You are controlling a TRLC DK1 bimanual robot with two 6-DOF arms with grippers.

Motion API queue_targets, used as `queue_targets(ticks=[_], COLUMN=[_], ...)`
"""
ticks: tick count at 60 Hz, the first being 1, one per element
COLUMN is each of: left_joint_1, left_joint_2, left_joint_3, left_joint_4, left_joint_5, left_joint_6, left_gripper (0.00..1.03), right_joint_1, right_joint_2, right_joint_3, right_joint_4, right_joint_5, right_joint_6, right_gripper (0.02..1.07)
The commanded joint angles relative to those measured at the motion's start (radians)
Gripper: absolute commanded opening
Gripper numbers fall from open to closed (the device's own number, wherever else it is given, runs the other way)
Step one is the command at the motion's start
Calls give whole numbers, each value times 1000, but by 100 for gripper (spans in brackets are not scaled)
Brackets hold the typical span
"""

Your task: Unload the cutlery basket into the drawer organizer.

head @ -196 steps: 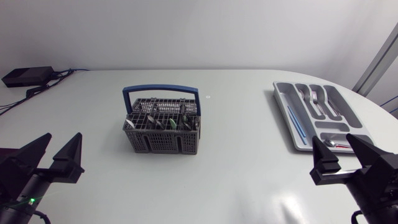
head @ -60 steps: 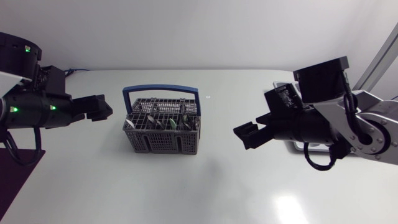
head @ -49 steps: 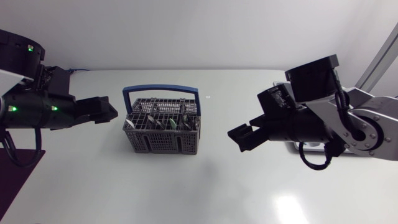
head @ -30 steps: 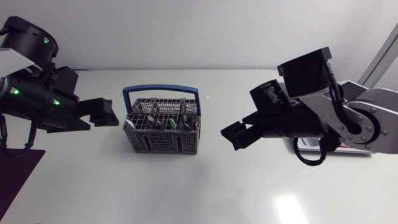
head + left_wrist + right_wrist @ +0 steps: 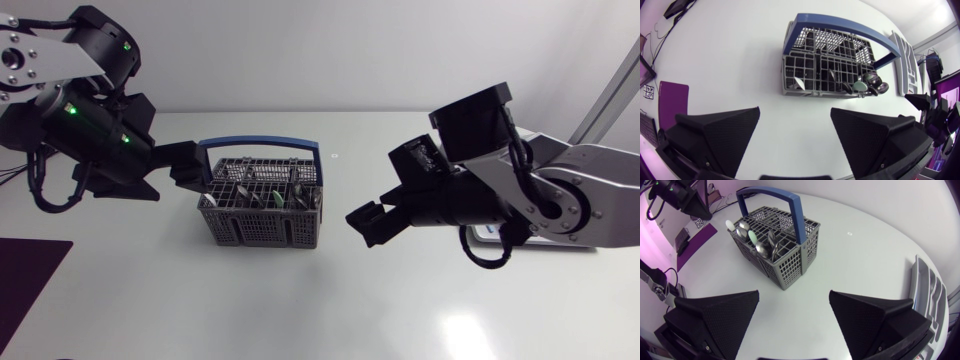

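Cutlery [image 5: 761,248] stands in the basket [image 5: 262,215] on the counter [image 5: 330,300], the left gripper [image 5: 190,165] and right gripper [image 5: 365,222] flank it with fingers spread and empty, and the drawer organizer [image 5: 926,287] lies well apart, so unloading is judged barely started.

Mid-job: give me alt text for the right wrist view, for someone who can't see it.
A grey cutlery basket with a blue handle stands on the white table ahead of the open right end effector, with spoons standing in it. The drawer organizer lies off to the end effector's side, apart from the basket.
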Motion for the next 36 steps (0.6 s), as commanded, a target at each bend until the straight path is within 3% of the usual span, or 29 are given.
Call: queue_targets(ticks=[1, 6, 16, 28, 36], left_joint_1=[-17, -37, -38, -41, -55], left_joint_2=[14, 20, 37, 89, 109], left_joint_3=[27, 40, 61, 90, 116], left_joint_4=[22, 33, 36, 41, 38], left_joint_5=[-26, -64, -63, 2, 2], left_joint_6=[-57, -105, -191, -301, -368], left_gripper=[99, 99, 99, 99, 99], right_joint_1=[11, 15, 29, 55, 64], right_joint_2=[17, 17, 17, 20, 17], right_joint_3=[-12, -14, -15, -17, -17], right_joint_4=[17, 17, 29, 40, 40], right_joint_5=[-2, -2, 4, 21, 21], right_joint_6=[28, 28, 34, 40, 48], right_gripper=[103, 103, 103, 103, 103])
